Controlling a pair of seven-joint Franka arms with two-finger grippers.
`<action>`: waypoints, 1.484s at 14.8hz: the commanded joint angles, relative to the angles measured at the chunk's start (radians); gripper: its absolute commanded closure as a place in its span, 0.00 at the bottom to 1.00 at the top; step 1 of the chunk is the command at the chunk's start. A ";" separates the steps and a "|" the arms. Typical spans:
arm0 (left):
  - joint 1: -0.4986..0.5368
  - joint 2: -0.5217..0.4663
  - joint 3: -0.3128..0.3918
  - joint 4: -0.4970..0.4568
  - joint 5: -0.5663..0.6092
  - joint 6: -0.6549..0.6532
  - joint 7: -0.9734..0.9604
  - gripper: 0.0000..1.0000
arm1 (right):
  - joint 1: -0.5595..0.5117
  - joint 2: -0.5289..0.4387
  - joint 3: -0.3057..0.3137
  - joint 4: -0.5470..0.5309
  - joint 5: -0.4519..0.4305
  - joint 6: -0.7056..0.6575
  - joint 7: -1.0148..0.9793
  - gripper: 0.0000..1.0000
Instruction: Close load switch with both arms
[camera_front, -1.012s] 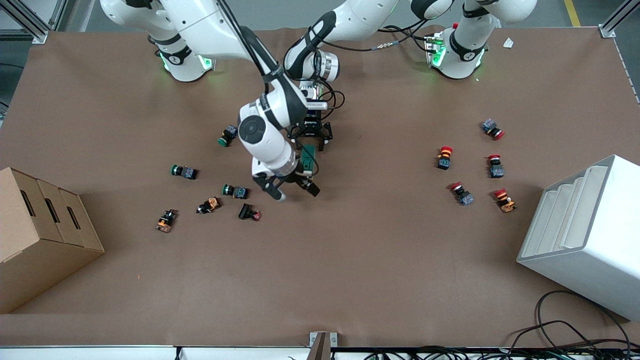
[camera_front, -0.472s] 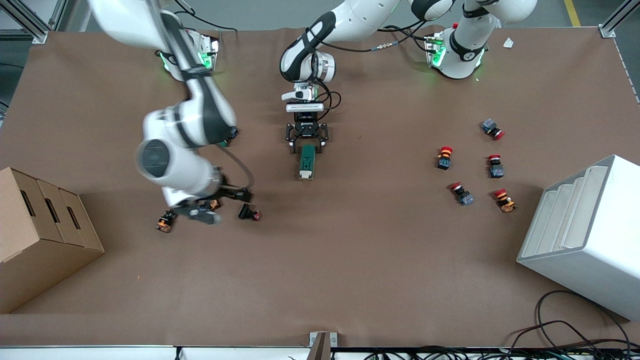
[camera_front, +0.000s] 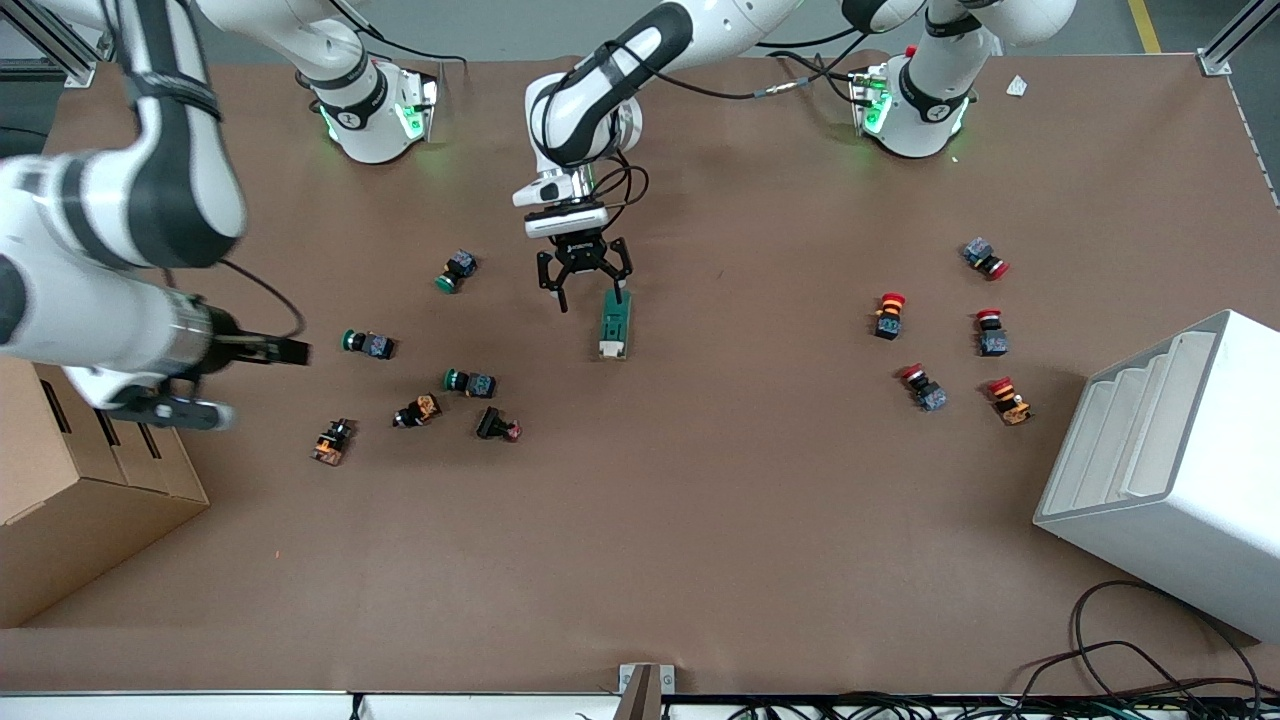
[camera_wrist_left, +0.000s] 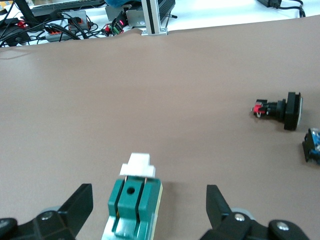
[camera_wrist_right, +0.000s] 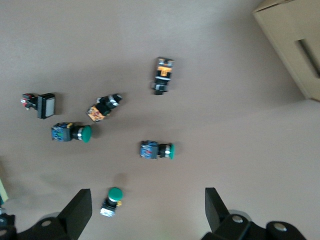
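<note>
The load switch (camera_front: 614, 324) lies flat on the tabletop (camera_front: 700, 520) near its middle, white lever end toward the front camera, with open brown surface all round it. The left gripper (camera_front: 586, 290) hangs just above the switch's green end, jaws spread and not touching it. The right gripper (camera_front: 225, 385) is over the cardboard box (camera_front: 70, 500) edge, jaws spread, holding nothing, well apart from the switch.

Load switch (camera_front: 613, 324): on table (camera_front: 700, 520), mid-table.
Left gripper (camera_front: 585, 287): over table, just beside load switch's farther end.
Right gripper (camera_front: 215, 385): above cardboard box (camera_front: 60, 520) edge, right arm's end.
</note>
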 joint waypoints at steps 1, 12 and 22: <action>0.008 -0.005 -0.005 0.046 -0.085 0.001 0.104 0.00 | -0.037 -0.047 0.032 0.018 -0.042 -0.049 -0.019 0.00; 0.091 -0.178 0.007 0.133 -0.514 -0.043 0.561 0.00 | -0.283 -0.159 0.261 0.025 -0.068 -0.123 -0.021 0.00; 0.332 -0.468 0.006 0.136 -0.921 -0.267 1.039 0.00 | -0.226 -0.179 0.189 0.076 -0.062 -0.134 -0.040 0.00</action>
